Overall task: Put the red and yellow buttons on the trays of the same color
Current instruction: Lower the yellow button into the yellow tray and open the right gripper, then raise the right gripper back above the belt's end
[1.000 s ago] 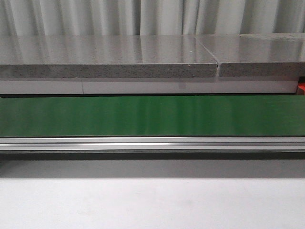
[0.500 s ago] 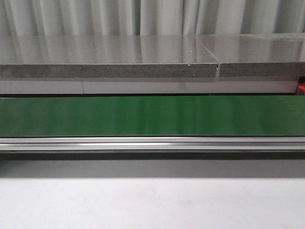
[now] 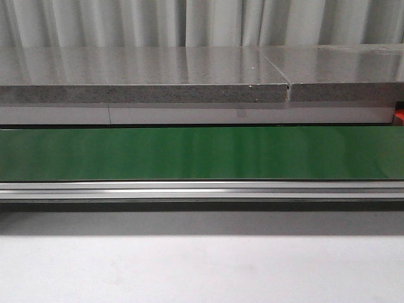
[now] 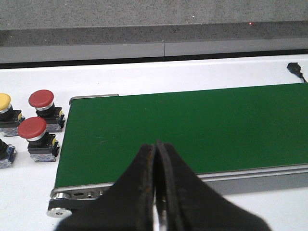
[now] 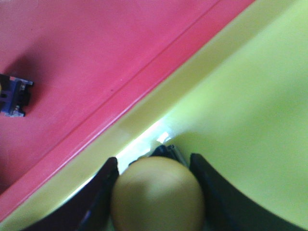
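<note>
Right hand (image 5: pixel 156 192): we see its two dark fingers (image 5: pixel 98 197) closed on either side of a yellow button (image 5: pixel 158 195), holding it by the domed cap.
Yellow button: it sits low over the yellow tray (image 5: pixel 250 110), close to that tray's edge; we cannot tell whether its base touches the tray floor.
Red tray (image 5: pixel 96 53): it lies right beside the yellow tray, rim against rim, and a small blue and black button base (image 5: pixel 14 98) rests on it, cut by the frame edge.
Left hand (image 4: pixel 155 185): we see its black fingers (image 4: pixel 139 183) pressed together, nothing between them, above the near edge of the green conveyor belt (image 4: pixel 192 130).
Waiting buttons: two red buttons (image 4: pixel 41 99) (image 4: pixel 32 128) and another yellow-capped one (image 4: pixel 4 101) stand on the white counter (image 4: pixel 29 192) just beside the belt's end.
Front view: we see only the bare green belt (image 3: pixel 202 153), its metal rail (image 3: pixel 202 189) and a grey stone slab (image 3: pixel 145 76) behind.
</note>
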